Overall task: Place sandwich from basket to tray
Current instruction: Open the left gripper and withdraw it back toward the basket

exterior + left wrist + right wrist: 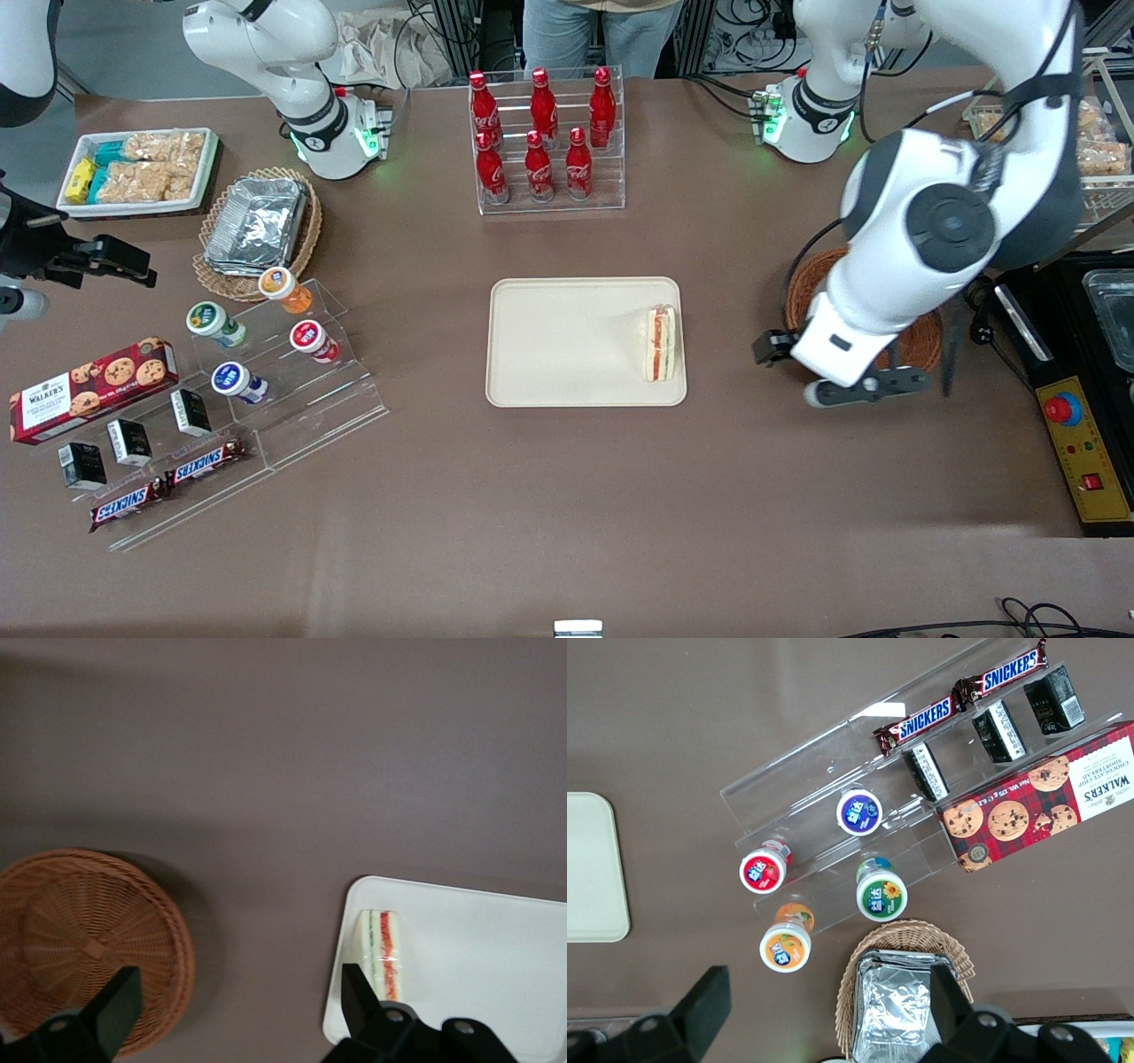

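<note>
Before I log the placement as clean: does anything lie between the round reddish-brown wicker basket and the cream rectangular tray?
No. The left wrist view shows bare table between the basket and the tray; the open gripper hangs above that gap.

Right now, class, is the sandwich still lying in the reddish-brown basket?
No. The sandwich lies on the tray, the basket holds nothing, and the open gripper hangs above the table between them.

The working arm covers most of the basket (921, 341) in the front view — only its rim shows. In the left wrist view the tray (496, 948) is cut off by the frame edge, and the end effector (239, 997) shows only its two dark fingertips, set wide apart — its body is out of frame.
</note>
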